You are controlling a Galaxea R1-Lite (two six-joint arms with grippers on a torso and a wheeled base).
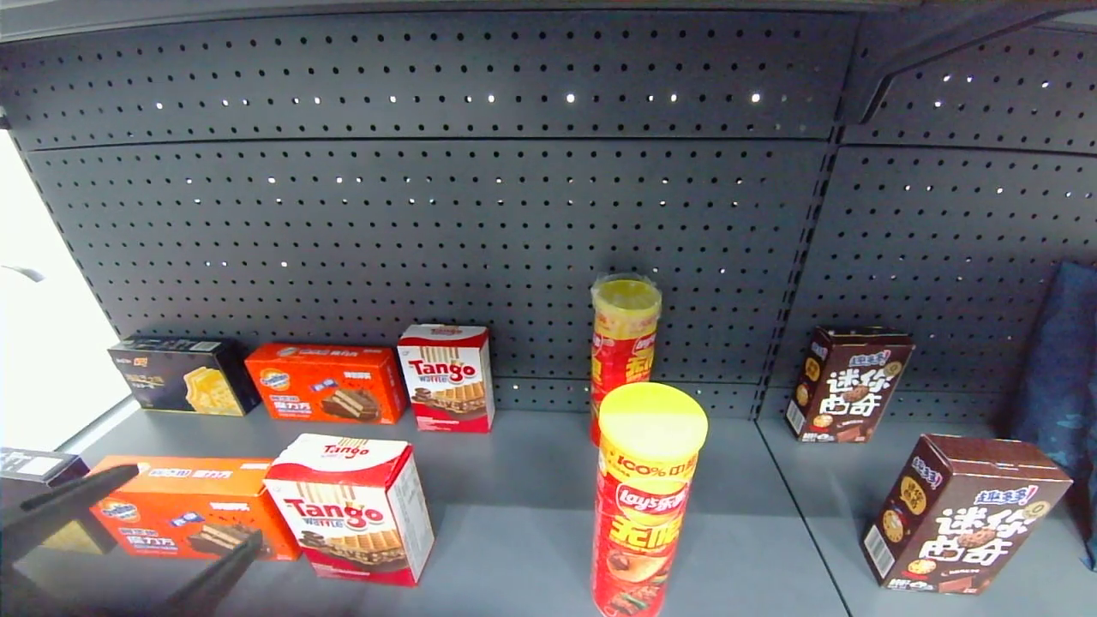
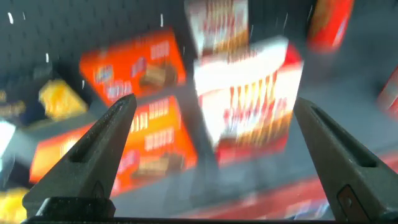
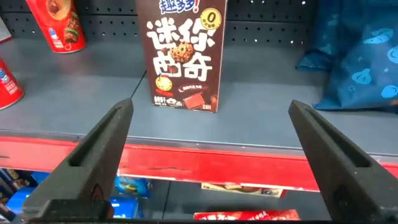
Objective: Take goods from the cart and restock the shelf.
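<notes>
Bold lettering marks the wafer box [image 1: 347, 510] lower left, the chip can [image 1: 644, 506] at centre and the cookie box [image 1: 964, 514] lower right

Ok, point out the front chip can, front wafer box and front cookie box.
front chip can [image 1: 647, 523], head view, middle of its red body.
front wafer box [image 1: 338, 523], head view, front face.
front cookie box [image 1: 977, 531], head view, front face.

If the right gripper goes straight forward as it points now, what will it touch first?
Most likely the brown cookie box standing upright on the shelf ahead of the open right gripper; its distance is unclear.
</notes>
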